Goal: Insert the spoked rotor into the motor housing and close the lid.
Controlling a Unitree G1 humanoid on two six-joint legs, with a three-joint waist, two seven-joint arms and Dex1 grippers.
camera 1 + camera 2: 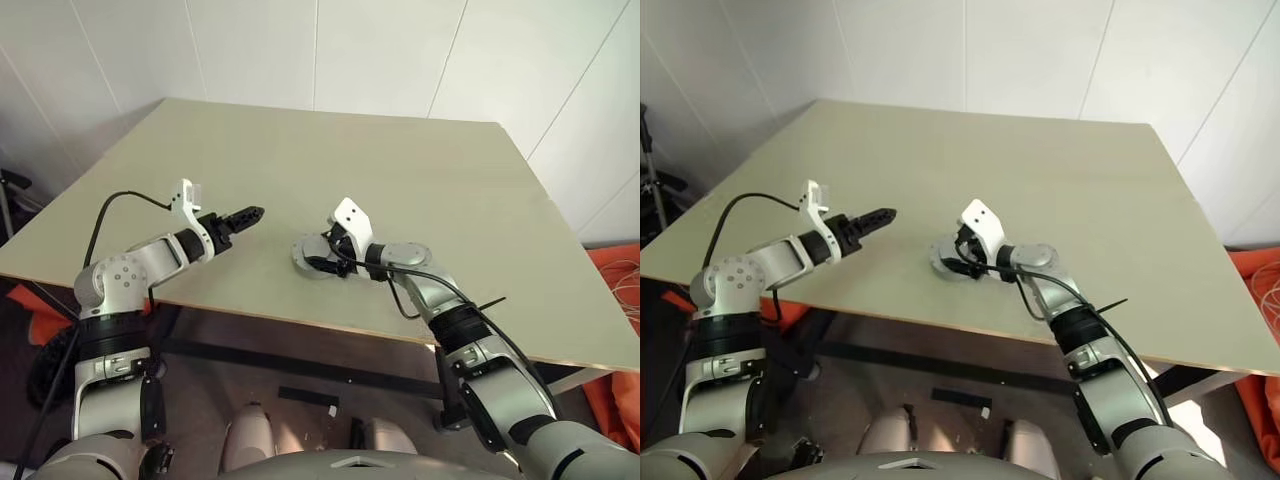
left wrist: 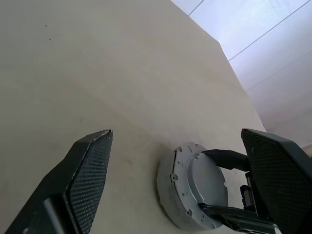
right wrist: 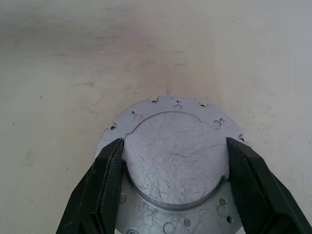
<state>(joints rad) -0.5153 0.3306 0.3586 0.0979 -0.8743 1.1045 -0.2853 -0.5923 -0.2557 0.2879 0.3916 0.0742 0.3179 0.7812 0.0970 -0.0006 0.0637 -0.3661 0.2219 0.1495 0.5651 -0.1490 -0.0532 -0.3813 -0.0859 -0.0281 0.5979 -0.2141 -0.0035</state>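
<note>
The motor housing [image 1: 303,262] sits on the table near its front edge, a short round grey cup [image 2: 169,190]. On top of it lies the lid [image 3: 175,163], plain scratched face up, ringed by the housing's flat flange [image 3: 163,105] with small holes. My right gripper [image 1: 322,256] reaches in from the right, one black finger [image 3: 109,175] on each side of the lid's raised disc, touching its rim. My left gripper [image 1: 250,213] hovers above the table to the left of the housing, open and empty, pointing toward it. The spoked rotor is hidden.
The beige table [image 1: 400,160] stretches far behind and to both sides of the housing; its front edge runs just below the grippers. White wall panels stand behind it. Orange fabric [image 1: 615,275] lies on the floor at the right.
</note>
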